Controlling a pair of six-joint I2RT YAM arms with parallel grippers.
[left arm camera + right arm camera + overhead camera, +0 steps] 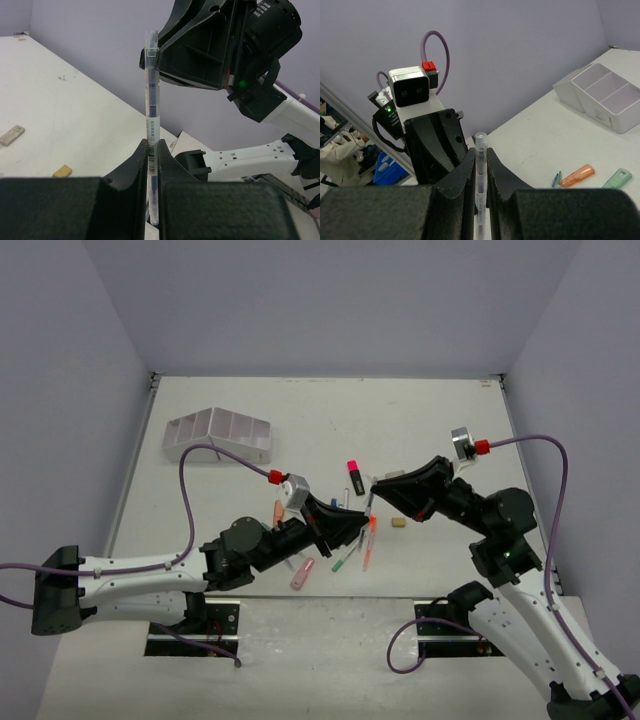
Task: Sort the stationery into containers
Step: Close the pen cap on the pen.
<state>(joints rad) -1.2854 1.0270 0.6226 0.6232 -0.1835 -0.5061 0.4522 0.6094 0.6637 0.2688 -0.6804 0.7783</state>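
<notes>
Together, the left pincer (151,148) and the right pincer (480,156) each clamp tight on opposite ends of one clear pen (151,100), held above the worktop (400,420) near its middle. At ten o'clock, well apart, sits the white organiser (222,432).

Left wrist view: the label print on the pen (151,100) is too small for you to read; its lower end sticks out below the left gripper (152,150). Right wrist view: the organiser (612,120) runs off the right edge.
</notes>
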